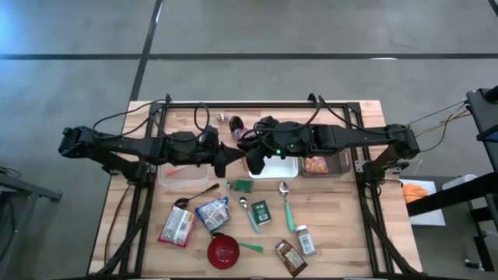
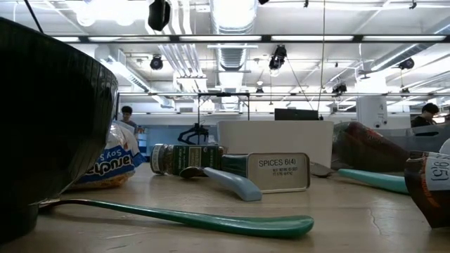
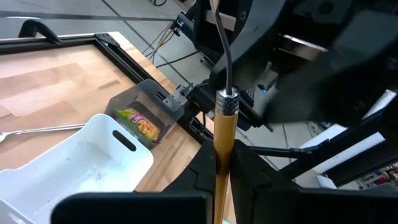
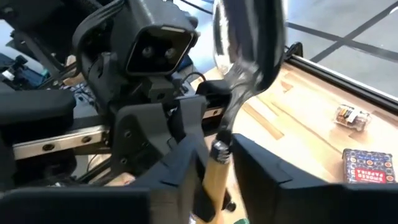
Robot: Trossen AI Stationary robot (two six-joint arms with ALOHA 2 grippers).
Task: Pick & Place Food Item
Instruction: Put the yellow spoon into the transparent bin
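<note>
A spoon with a wooden handle (image 3: pixel 222 134) and a shiny metal bowl (image 4: pixel 249 37) hangs in the air between my two arms, above the white bin (image 1: pixel 272 166). My left gripper (image 3: pixel 222 171) (image 1: pixel 226 159) is shut on the handle. My right gripper (image 4: pixel 216 168) (image 1: pixel 255 159) is open. Its fingers stand on either side of the same handle, just below the metal collar (image 4: pixel 218 149). A yellow snack bag (image 3: pixel 140 121) lies in a clear tub (image 1: pixel 315 165) right of the bin. My left gripper pinches the spoon's wooden handle (image 3: pixel 222 149) between its two fingers, below the metal collar (image 3: pixel 226 98). The fingers come about level from the table's left side and lie across the handle. The spoon is lifted clear of the table and the bin.
On the near half of the table lie two snack packets (image 1: pixel 177 225) (image 1: pixel 212 212), a red bowl (image 1: pixel 224 250), a green spice tin (image 1: pixel 261 211), teal spoons (image 1: pixel 288 206), a spice bottle (image 1: pixel 305 241) and a brown packet (image 1: pixel 290 258). Another clear tub (image 1: pixel 183 175) stands left of the bin.
</note>
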